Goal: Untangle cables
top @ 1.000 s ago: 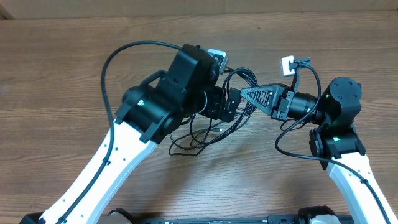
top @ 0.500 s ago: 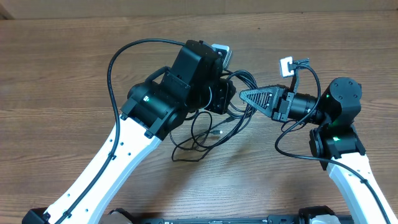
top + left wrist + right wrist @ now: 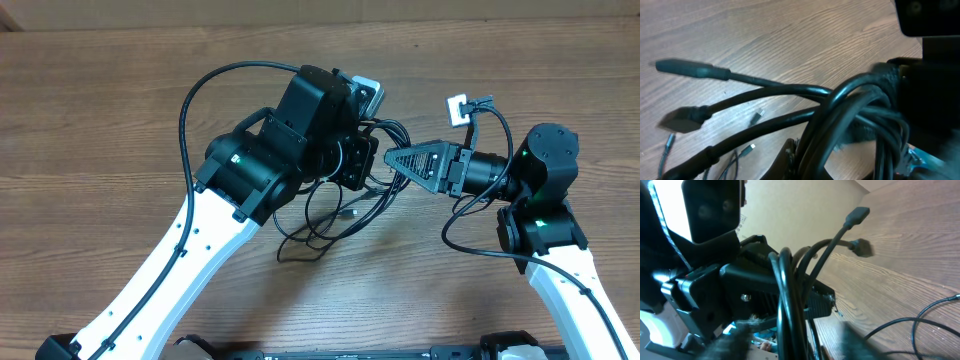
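Overhead, the left gripper [image 3: 370,165] is pinching the knotted cables [image 3: 390,126] over the bench [image 3: 100,110]. The right gripper [image 3: 400,158] is just beside it; I cannot tell if it is spread.

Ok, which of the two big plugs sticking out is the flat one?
The lower plug in the left wrist view: it is wide and flat like a wedge. The upper plug above it is long, thin and round.
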`<state>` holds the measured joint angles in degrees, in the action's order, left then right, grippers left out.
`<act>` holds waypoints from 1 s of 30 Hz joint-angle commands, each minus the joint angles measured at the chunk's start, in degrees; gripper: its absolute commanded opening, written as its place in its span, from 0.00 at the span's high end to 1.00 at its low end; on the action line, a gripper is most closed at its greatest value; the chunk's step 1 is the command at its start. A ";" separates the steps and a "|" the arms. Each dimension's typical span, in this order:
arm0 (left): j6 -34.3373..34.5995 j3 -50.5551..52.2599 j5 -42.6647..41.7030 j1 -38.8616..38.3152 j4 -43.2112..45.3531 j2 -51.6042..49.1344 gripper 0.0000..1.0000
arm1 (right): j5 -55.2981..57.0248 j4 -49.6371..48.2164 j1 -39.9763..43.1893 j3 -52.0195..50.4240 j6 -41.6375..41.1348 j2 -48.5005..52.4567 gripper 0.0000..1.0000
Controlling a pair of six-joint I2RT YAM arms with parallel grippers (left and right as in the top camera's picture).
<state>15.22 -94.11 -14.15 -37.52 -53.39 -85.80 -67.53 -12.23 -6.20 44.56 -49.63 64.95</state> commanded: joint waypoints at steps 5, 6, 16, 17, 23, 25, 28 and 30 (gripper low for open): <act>-4.98 -0.55 4.13 0.87 -4.28 3.78 0.96 | -0.31 -0.26 -0.15 0.42 0.63 -0.35 0.08; -4.98 -0.55 4.28 1.11 -5.14 4.13 0.96 | 0.02 -0.24 -0.15 0.42 0.63 -0.35 0.08; -0.57 -0.55 5.16 2.71 -7.56 4.57 0.96 | 1.01 3.65 -0.17 0.42 9.68 -0.35 0.27; 0.35 -0.55 5.18 2.71 -7.21 4.55 0.96 | 0.98 3.82 -0.17 0.42 9.68 -0.31 0.28; 3.30 -0.55 5.55 2.67 -7.48 3.69 0.96 | 0.98 3.78 -0.17 0.42 9.68 -0.31 0.43; 4.70 -0.55 5.57 2.60 -7.76 2.84 0.96 | 0.98 3.78 -0.17 0.42 9.70 -0.31 0.50; 6.32 -0.55 5.29 2.60 -7.85 1.14 0.96 | 0.96 3.80 -0.17 0.42 11.37 -0.31 0.57; 7.17 -0.55 4.83 2.58 -7.65 0.11 0.96 | 0.96 3.80 -0.17 0.42 12.04 -0.31 0.58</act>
<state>19.49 -94.11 -9.15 -35.14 -61.32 -83.74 -66.61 -8.10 -6.20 44.56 -39.62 64.95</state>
